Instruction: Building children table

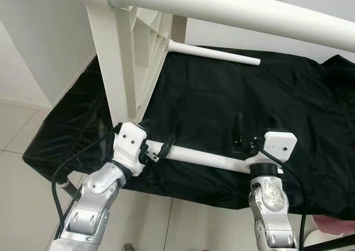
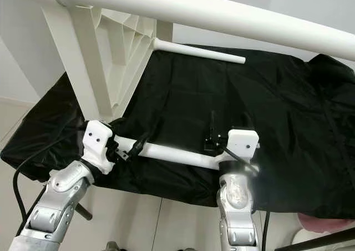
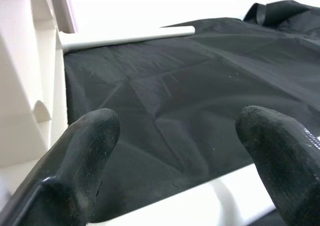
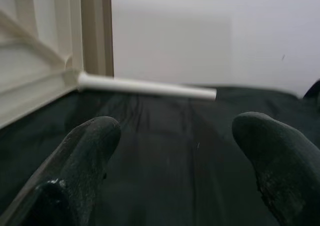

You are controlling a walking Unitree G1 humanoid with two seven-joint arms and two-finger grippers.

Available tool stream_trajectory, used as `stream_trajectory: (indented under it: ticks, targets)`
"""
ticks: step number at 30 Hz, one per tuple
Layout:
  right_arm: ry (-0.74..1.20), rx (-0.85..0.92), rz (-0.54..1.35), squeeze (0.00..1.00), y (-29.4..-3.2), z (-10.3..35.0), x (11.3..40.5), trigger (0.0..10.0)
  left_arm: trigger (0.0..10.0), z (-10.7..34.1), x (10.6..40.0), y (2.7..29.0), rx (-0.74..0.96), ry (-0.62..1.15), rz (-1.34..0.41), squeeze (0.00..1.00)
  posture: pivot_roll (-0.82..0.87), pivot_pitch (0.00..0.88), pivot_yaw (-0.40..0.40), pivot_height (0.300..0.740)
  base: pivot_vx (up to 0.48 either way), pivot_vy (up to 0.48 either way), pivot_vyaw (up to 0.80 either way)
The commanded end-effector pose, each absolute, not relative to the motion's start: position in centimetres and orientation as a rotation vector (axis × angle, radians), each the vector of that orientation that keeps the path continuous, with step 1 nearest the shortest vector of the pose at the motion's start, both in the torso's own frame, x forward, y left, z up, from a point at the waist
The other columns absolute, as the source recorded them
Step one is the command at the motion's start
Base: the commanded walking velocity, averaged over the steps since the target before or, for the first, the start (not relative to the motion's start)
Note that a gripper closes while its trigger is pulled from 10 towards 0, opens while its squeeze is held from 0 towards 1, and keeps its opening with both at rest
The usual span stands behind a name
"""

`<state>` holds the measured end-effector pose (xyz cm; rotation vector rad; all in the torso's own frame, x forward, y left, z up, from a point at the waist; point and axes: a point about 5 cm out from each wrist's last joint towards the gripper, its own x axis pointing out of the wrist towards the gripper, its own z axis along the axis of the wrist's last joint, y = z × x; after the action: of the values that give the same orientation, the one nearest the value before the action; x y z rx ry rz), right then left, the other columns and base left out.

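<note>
A white children's table lies tipped on a black cloth, its ribbed underside facing right. One white leg crosses the top of the head view and another leg sticks out at the far side. A third white leg lies along the near edge between my two grippers. My left gripper is at its left end, close to the table's corner, fingers apart with the leg low between them. My right gripper stands open over the leg's right end, with nothing between its fingers.
The black cloth covers a low platform whose near edge runs just past my wrists. Pale floor tiles and a white wall lie to the left. A pink object sits at the bottom right corner.
</note>
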<state>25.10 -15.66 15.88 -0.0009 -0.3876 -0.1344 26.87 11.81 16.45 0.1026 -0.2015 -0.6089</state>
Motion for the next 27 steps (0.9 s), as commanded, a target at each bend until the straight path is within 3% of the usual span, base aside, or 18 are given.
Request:
stream_trajectory:
  ticks: [1,27]
  targets:
    - [-0.345,0.023,-0.132,0.00,-15.8,15.1,25.0,10.0,10.0,16.3,27.2,12.6,0.051,-0.190,-0.419,0.00,0.09,0.133,-0.042,0.740,0.000,0.000,0.00]
    - [-0.278,-0.031,-0.121,0.00,-16.3,14.0,25.3,10.0,10.0,15.4,26.5,11.9,0.001,-0.113,-0.477,0.00,0.09,0.133,-0.049,0.740,0.000,0.000,0.00]
